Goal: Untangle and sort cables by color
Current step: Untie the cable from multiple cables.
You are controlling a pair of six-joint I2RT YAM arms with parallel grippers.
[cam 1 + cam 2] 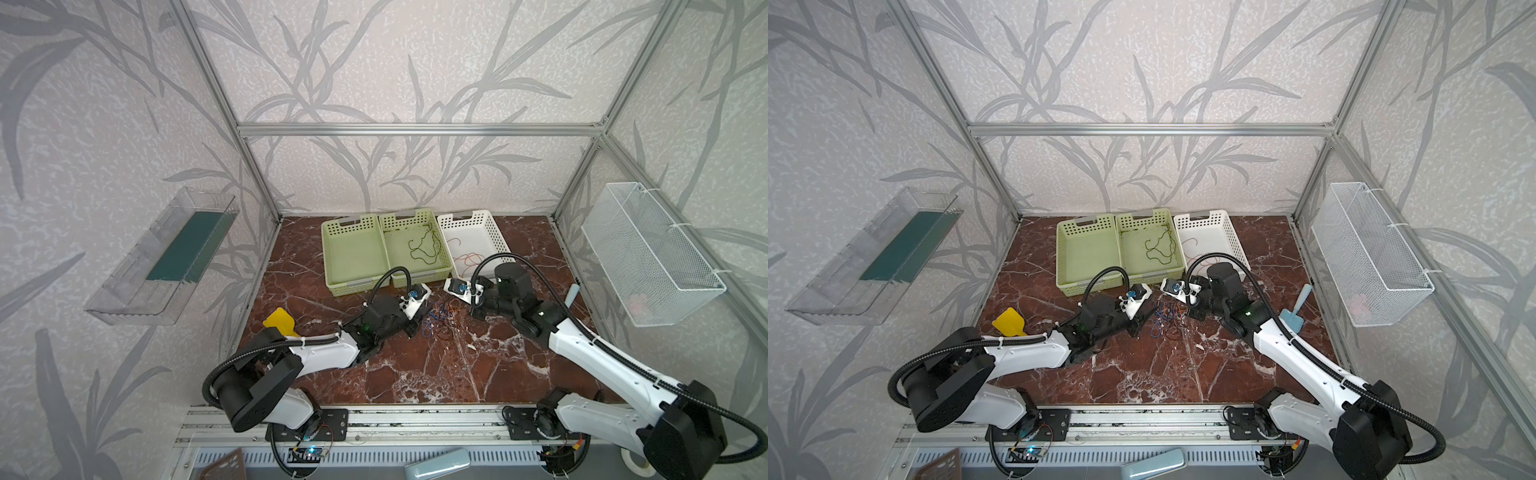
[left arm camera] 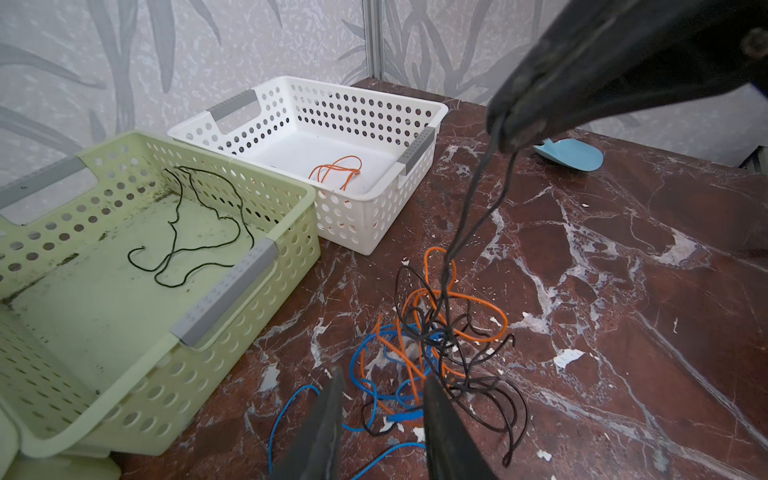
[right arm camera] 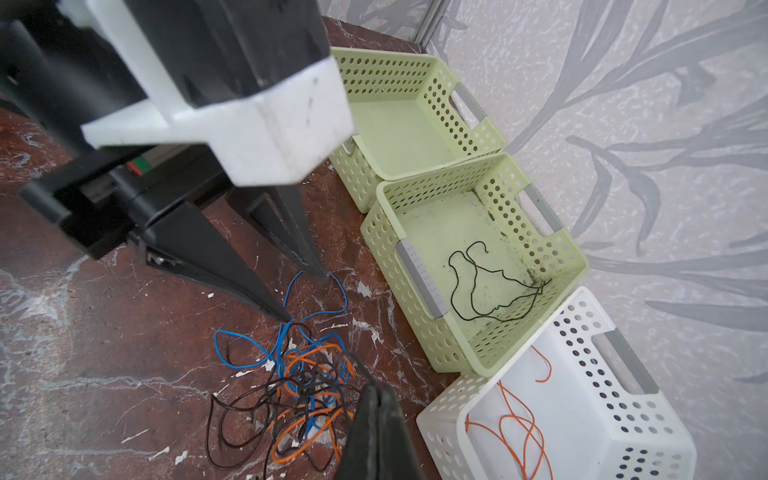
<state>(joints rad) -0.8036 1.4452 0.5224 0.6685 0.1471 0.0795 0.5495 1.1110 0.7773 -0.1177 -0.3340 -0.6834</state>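
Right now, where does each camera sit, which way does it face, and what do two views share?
Both top views: high above the robot, looking down at the table; left arm, right arm show.
Left wrist: on that arm, facing the cable tangle; open left gripper shows.
Right wrist: faces the same tangle; shut right gripper shows.
Wrist views share the tangle.

Grey leaf-patterned wallpaper (image 1: 374,62), aluminium frame (image 1: 415,129), red-brown marble tabletop (image 1: 436,374), white wire basket (image 1: 652,253) on wall
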